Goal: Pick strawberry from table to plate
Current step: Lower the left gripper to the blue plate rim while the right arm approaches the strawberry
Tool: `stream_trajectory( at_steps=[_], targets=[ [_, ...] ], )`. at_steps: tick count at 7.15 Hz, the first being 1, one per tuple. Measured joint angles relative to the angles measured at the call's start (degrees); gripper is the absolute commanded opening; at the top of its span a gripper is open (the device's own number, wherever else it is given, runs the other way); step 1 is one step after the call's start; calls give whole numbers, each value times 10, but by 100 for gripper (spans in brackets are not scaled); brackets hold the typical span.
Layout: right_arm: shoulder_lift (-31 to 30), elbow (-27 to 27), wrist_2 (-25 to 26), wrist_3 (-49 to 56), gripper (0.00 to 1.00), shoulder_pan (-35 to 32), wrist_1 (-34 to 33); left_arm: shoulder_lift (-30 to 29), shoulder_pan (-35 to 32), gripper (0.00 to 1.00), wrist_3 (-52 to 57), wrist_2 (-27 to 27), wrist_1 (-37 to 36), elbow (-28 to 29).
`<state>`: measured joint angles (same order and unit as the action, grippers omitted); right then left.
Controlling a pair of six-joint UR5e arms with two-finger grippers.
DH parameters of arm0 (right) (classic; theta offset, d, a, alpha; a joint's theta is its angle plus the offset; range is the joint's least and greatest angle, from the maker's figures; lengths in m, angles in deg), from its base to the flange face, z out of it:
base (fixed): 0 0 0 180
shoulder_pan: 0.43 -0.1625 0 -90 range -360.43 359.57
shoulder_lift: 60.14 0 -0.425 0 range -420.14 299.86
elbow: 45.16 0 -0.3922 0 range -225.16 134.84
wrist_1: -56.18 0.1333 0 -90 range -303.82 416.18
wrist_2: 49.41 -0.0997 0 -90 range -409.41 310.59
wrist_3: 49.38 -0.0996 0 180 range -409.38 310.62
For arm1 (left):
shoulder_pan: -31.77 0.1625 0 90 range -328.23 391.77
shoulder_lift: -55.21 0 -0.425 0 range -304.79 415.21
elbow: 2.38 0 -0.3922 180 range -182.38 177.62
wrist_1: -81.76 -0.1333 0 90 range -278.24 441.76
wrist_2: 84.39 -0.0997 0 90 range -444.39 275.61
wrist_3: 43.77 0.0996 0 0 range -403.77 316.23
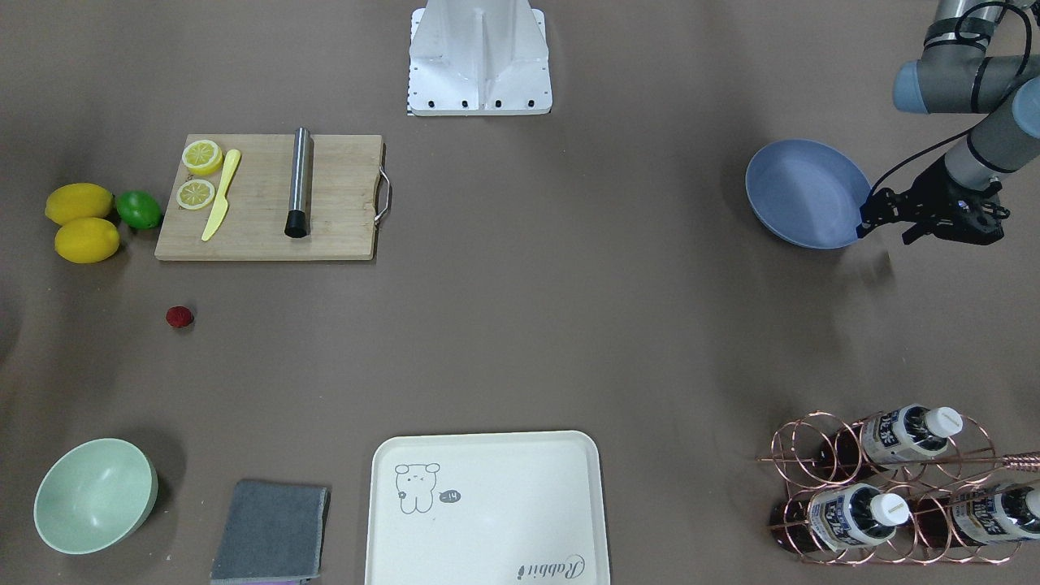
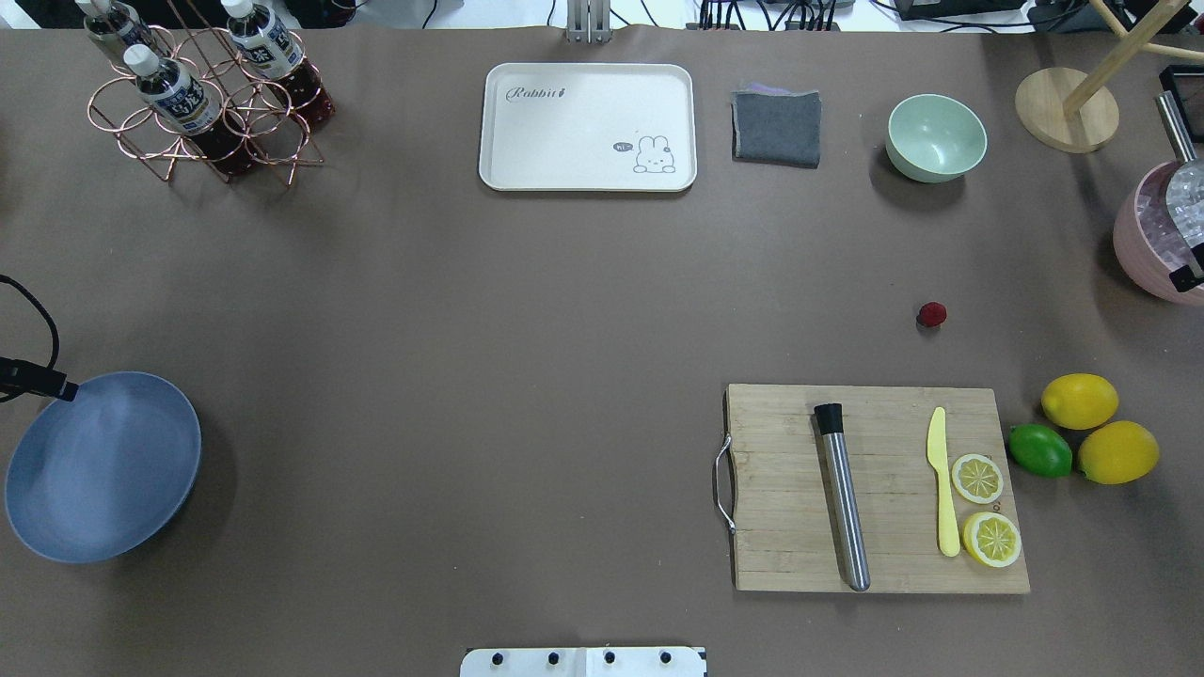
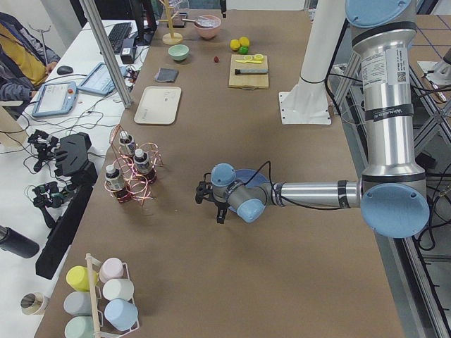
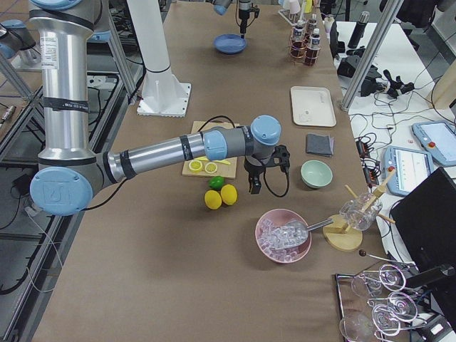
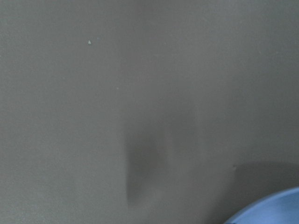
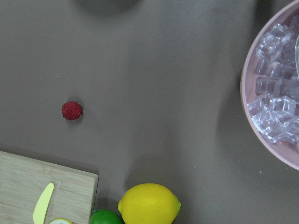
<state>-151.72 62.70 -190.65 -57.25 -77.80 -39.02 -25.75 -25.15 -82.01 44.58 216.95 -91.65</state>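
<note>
The jaws of the right arm (image 4: 164, 152) are shown only by the side camera, hanging over the tabletop (image 1: 569, 325) just beside the lemons (image 4: 221, 196). They are spread.

In the right wrist view, the strawberry (image 6: 72, 110) is found left of the frame's middle. It lies bare on the tabletop, apart from the cutting board (image 6: 42, 177) at lower left and well apart from the pink bowl of ice (image 6: 247, 93) at the right edge. The coming move is therefore judged to be a shift towards that frame's left, then a descent. The berry is roundish, so no long axis need be matched.

The jaws of the left arm (image 1: 975, 154) are seen at the right rim of the plate (image 1: 800, 191), at the upper right of the front view; they are spread too. The strawberry lies at that view's middle left, so the right arm is clearly the nearer one.

"Rabbit" is written in script on the cream tray (image 2: 583, 132). The bottle labels cannot be read.
</note>
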Motion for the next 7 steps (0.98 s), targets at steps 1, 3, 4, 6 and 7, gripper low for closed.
stream_trajectory(
  at_steps=[1,3,4,6,7],
  targets=[
    [0,4,0,0,100,0,0,7,1,86,3,2,12,-2],
    [0,8,1,0,100,0,0,23,1,85,6,18,50,-1],
    [1,8,1,0,100,0,0,29,2,79,7,24,64,1],
    [0,9,1,1,100,0,0,37,9,61,8,26,77,4],
    [0,9,1,1,100,0,0,44,16,51,8,26,83,4]
  ],
)
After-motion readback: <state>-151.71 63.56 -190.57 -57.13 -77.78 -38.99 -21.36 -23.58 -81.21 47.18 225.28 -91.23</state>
